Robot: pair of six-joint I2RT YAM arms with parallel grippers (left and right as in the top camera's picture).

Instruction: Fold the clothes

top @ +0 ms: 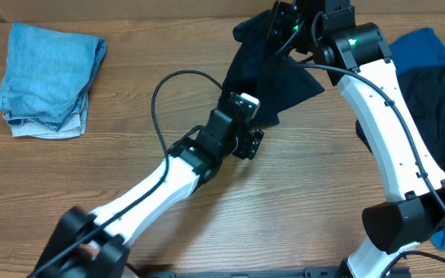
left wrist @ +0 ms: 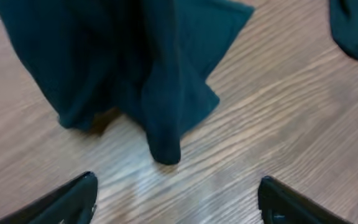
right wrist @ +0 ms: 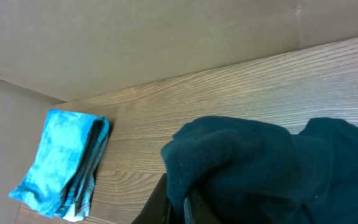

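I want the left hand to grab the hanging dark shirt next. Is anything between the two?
Nothing visible. In the left wrist view only bare table lies between the open left hand and the lower edge of the dark shirt, which the right hand holds up.

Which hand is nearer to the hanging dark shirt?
Right. The right hand is shut on the dark shirt, holding it up; the left hand is open just short of its lower edge, not touching.
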